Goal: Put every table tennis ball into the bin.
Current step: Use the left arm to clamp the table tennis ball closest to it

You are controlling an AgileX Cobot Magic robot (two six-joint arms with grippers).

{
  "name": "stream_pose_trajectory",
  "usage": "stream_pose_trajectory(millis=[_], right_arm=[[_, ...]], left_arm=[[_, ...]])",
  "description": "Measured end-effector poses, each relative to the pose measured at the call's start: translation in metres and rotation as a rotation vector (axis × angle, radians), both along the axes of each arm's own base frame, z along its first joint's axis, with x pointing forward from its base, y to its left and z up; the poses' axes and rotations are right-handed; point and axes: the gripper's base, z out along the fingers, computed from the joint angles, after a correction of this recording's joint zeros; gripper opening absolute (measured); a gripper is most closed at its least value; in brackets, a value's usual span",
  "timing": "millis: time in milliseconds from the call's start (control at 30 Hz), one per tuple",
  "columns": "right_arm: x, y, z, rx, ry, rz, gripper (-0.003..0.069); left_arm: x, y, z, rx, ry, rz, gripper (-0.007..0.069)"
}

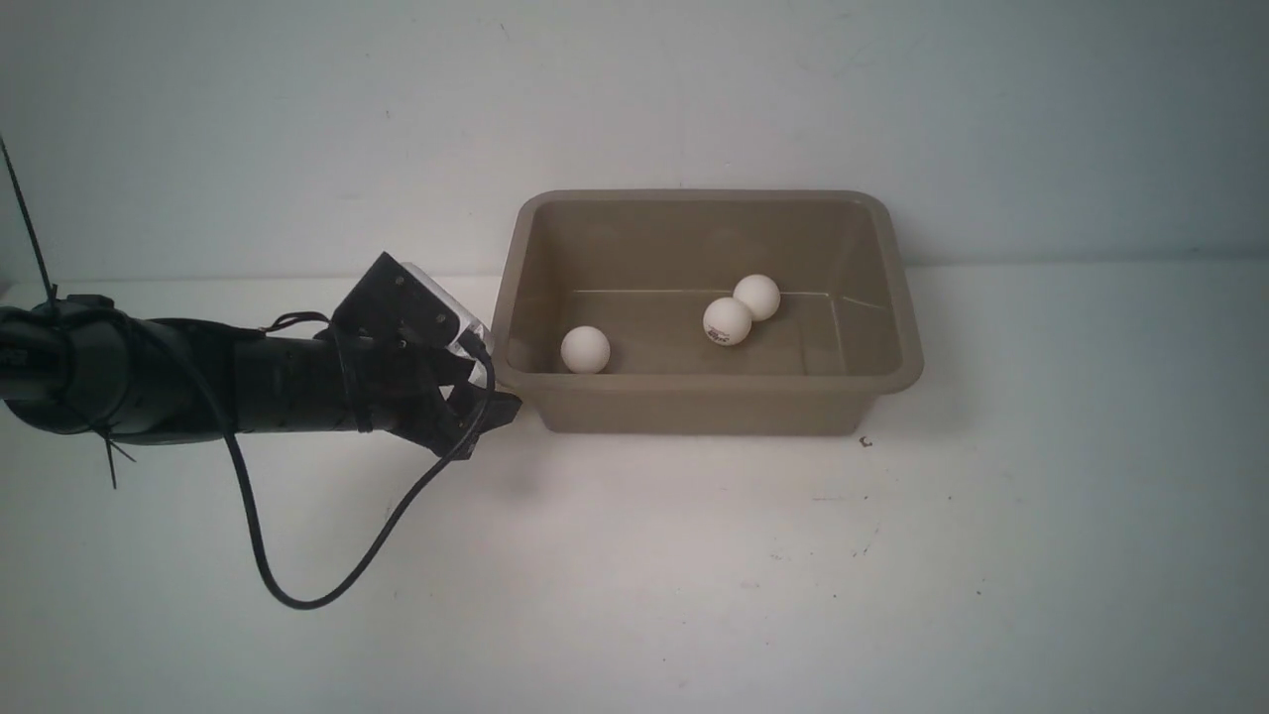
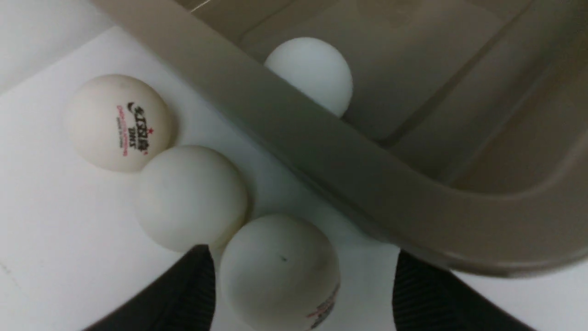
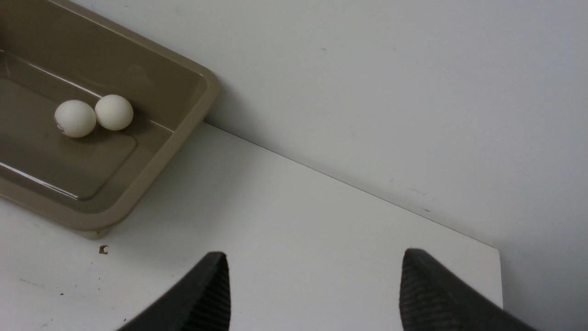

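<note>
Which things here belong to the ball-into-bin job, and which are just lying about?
Belong to the job:
bin
three balls inside it
three balls outside it, beside its wall
left gripper, open around the nearest outside ball

Just lying about or unused:
dark speck on the table
right gripper, open, holding nothing

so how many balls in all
6 balls. Three in the bin: one by its left wall, two touching mid-floor. Three on the table outside that wall, one between the left gripper's fingers; more may hide behind the arm.
</note>
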Motion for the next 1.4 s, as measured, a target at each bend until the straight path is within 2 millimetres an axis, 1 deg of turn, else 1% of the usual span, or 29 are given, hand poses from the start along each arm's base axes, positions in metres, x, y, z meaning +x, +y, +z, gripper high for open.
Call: stream_pose_trajectory(millis=[267, 433, 533, 633, 667, 967, 1067, 1233, 1300, 1400], right_arm=[[0.0, 0.0, 0.0, 0.001, 0.003, 0.0, 0.0454], [0.0, 0.0, 0.0, 0.001, 0.004, 0.0, 0.0454], [0.0, 0.0, 0.0, 0.001, 0.004, 0.0, 0.0453], [0.0, 0.0, 0.0, 0.002, 0.004, 0.0, 0.0453], [0.0, 0.0, 0.0, 0.002, 0.004, 0.0, 0.0453], [0.0, 0.0, 0.0, 0.002, 0.004, 0.0, 0.0419], [0.0, 0.0, 0.0, 0.002, 0.004, 0.0, 0.0398], [0.0, 0.0, 0.0, 0.002, 0.004, 0.0, 0.0388], [0.0, 0.0, 0.0, 0.002, 0.004, 0.0, 0.0388], [0.0, 0.0, 0.0, 0.002, 0.004, 0.0, 0.0388]], left_arm=[[0.004, 0.002, -0.004, 0.01, 0.014, 0.026, 0.0468], [0.004, 0.002, -0.018, 0.01, 0.047, 0.027, 0.0463], [0.004, 0.002, -0.022, 0.01, 0.058, 0.027, 0.0434], [0.003, 0.002, -0.023, 0.015, 0.055, 0.019, 0.0351], [0.003, 0.001, -0.023, 0.018, 0.048, 0.01, 0.0309], [0.003, -0.001, -0.021, 0.005, 0.034, -0.013, 0.031], [0.004, 0.001, -0.012, 0.004, 0.015, -0.006, 0.031], [0.003, 0.01, 0.011, 0.009, -0.011, 0.021, 0.031], [0.001, 0.018, 0.023, 0.044, -0.015, 0.039, 0.031], [-0.002, 0.031, 0.034, 0.076, 0.0, 0.066, 0.031]])
